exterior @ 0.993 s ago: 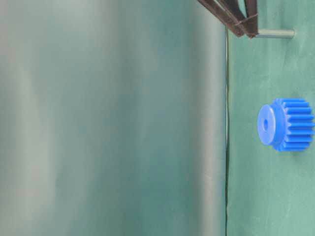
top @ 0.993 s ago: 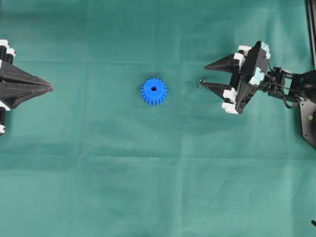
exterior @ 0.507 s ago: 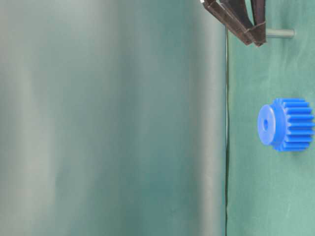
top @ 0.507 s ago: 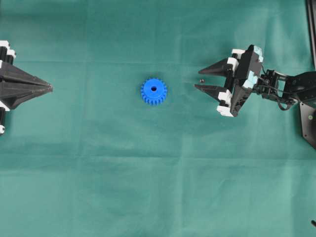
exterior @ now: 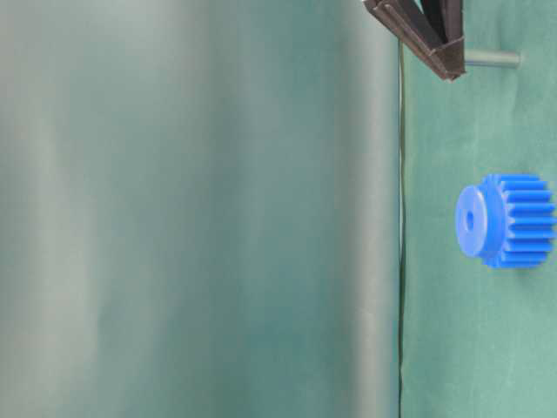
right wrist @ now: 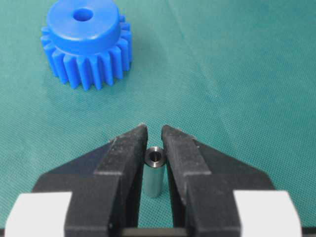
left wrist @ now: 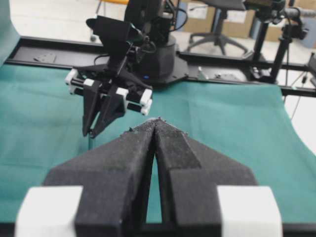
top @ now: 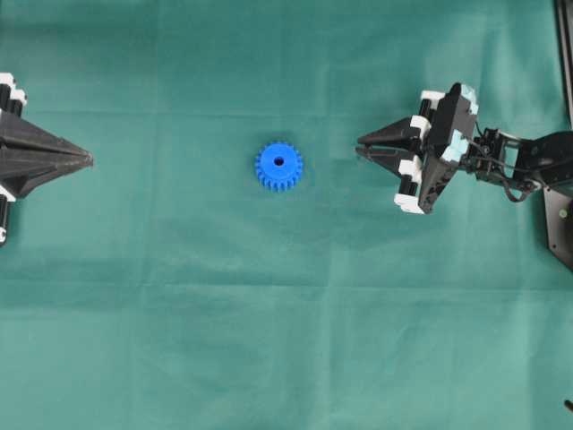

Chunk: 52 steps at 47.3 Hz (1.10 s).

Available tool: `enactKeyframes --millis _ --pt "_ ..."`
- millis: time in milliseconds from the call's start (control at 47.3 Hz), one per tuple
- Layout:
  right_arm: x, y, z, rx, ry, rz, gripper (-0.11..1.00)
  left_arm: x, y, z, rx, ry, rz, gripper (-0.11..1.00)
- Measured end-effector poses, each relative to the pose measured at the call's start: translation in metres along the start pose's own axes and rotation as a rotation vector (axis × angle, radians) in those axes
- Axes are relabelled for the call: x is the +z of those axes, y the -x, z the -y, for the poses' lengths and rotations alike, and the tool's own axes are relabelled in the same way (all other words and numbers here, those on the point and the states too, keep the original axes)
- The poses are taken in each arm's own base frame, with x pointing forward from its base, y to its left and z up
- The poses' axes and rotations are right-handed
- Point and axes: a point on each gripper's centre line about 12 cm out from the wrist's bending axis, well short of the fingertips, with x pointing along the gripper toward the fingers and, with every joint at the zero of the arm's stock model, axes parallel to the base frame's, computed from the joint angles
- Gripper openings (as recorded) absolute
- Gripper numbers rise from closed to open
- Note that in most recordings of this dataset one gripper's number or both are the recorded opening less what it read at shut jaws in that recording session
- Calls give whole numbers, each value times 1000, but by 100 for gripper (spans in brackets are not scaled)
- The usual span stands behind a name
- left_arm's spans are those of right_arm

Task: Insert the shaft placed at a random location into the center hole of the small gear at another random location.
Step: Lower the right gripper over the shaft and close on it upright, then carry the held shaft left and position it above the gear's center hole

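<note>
Upright shaft (right wrist: 154, 170) pinched between right gripper (right wrist: 154, 140) fingers; small gear (right wrist: 85, 42) straight ahead; left gripper (left wrist: 157, 123) together, idle.

You can't see the shaft (right wrist: 154, 170) in the overhead view: the right gripper (top: 361, 147) covers it. In the right wrist view its lower end shows between the fingers (right wrist: 123, 168), but contact with the pads is unclear. Table-level view: the small gear (exterior: 509, 220) is clipped by the right edge, and the gripper is cut off at the top edge. The left gripper (top: 88, 159) body is cut by the overhead view's left edge. From the left wrist camera the gear sits hidden behind its own fingers (left wrist: 123, 168).
</note>
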Motion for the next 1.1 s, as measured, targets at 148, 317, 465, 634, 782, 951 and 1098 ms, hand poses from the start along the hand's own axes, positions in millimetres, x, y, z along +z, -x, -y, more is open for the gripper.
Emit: enactKeyframes --millis 148,317,465,634,782,951,1098 --pt "13 5 -2 5 -8 11 14 1 1 0 0 3 5 0" --pt "36 15 -7 16 -3 12 14 2 3 0 -1 2 6 0" --pt "48 21 -9 23 -1 -3 14 2 3 0 -1 2 5 0" --pt "51 20 -11 27 -1 -8 14 3 3 0 -1 2 6 0" --pt "59 12 -18 43 8 5 14 2 3 0 -1 2 5 0" --pt "67 -8 -27 64 20 5 14 2 3 0 -1 0 5 0" --pt "76 -32 -38 87 44 -8 14 2 3 0 -1 2 5 0"
